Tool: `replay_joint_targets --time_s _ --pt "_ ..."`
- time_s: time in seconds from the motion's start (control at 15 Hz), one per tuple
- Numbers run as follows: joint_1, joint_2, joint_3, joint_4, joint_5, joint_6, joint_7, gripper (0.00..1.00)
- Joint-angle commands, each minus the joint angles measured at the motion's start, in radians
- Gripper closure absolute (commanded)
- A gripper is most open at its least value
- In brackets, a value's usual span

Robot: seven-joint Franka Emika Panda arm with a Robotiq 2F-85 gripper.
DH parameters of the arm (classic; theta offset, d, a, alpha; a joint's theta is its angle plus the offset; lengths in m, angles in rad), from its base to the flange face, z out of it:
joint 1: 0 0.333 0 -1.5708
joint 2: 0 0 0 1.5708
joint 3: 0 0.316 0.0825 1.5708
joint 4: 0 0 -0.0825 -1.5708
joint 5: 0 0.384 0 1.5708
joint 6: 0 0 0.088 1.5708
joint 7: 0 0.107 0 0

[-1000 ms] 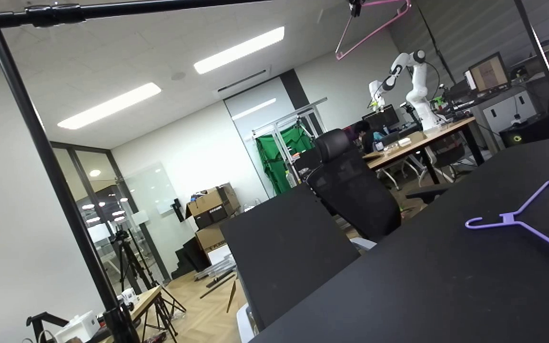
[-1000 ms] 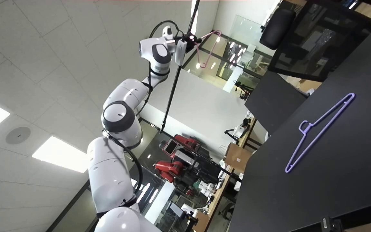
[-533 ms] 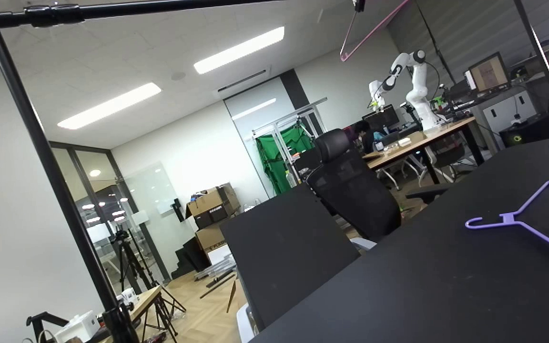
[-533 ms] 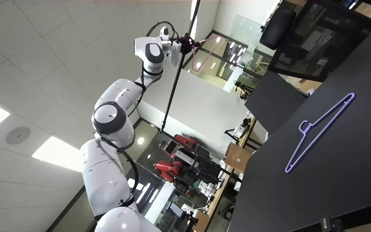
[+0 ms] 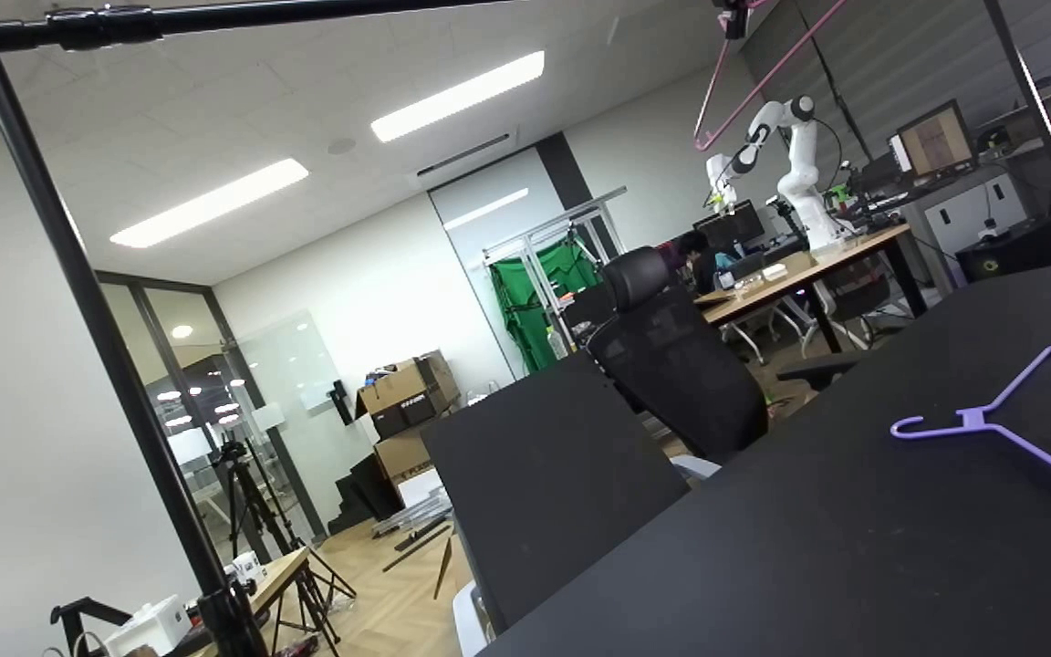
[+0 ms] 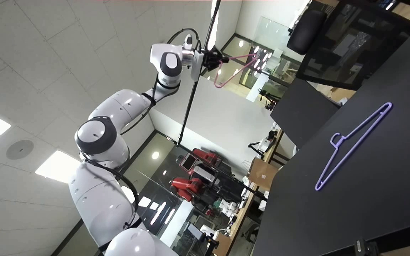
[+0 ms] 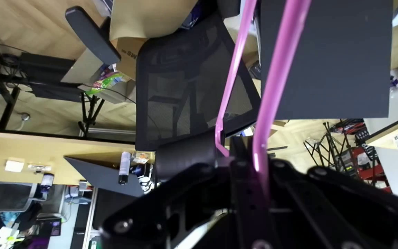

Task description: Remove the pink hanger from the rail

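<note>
Beyond a dark counter, on which a lavender hanger is laid flat, a mesh-backed chair is seen in both exterior views. Well apart from that surface, the pink hanger is held aloft by the gripper, its jaws pressed together on the wire. That hanger is shown near the rail in an exterior view, though whether the two are touching cannot be told.
</note>
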State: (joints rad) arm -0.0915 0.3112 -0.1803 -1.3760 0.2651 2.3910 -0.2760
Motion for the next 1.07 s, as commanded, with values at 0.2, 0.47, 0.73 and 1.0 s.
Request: replay_joint_targets --time_s 0.2,0.47,0.73,1.0 --pt "-0.068 -0.14 0.015 -0.423 -0.062 0.259 -0.035 0.98" --pt "-0.11 -0.09 -0.045 -0.639 -0.214 0.533 0.034 0.98" --pt "-0.046 0.069 -0.261 -0.766 -0.375 0.768 0.147 0.98" --pt "0.046 0.368 -0.474 -0.792 -0.285 1.041 0.197 0.98"
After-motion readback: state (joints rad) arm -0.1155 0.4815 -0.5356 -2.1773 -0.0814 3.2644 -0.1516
